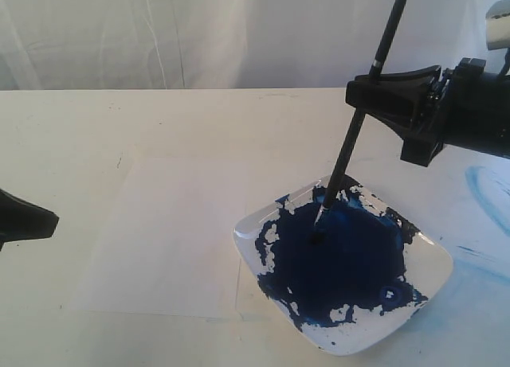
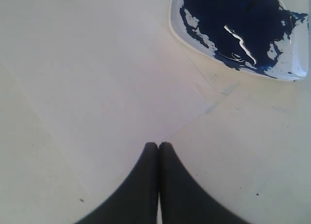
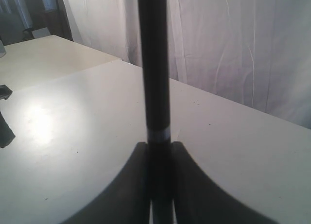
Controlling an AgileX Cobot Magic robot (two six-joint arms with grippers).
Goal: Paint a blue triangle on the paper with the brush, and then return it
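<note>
Currently the right gripper (image 1: 368, 92) pinches the brush (image 1: 351, 144) partway along its black handle. In the right wrist view the two fingers (image 3: 121, 185) press against the handle from both sides, just below a thin silver band. The brush stands tilted, its upper end leaning toward the right of the exterior view and rising above the gripper. Its bristle tip is down in the dark blue paint (image 1: 343, 259) that covers most of a white square plate (image 1: 434, 263).

The plate sits on the cream table (image 1: 72, 128), at the right side of the paper (image 1: 175, 232), with its left corner at the sheet's edge. Whether the corner overlaps the sheet cannot be told. The paper lies flat toward the middle of the table. A faint pale-blue smear (image 1: 488, 188) marks the table beyond the plate, at the far right.

The left gripper (image 1: 28, 221) hangs at the left edge of the exterior view, well apart from the plate. In its own wrist view its fingers (image 2: 146, 185) are pressed together, tip against tip, above the paper (image 2: 97, 88), with the plate (image 2: 297, 49) farther off.
</note>
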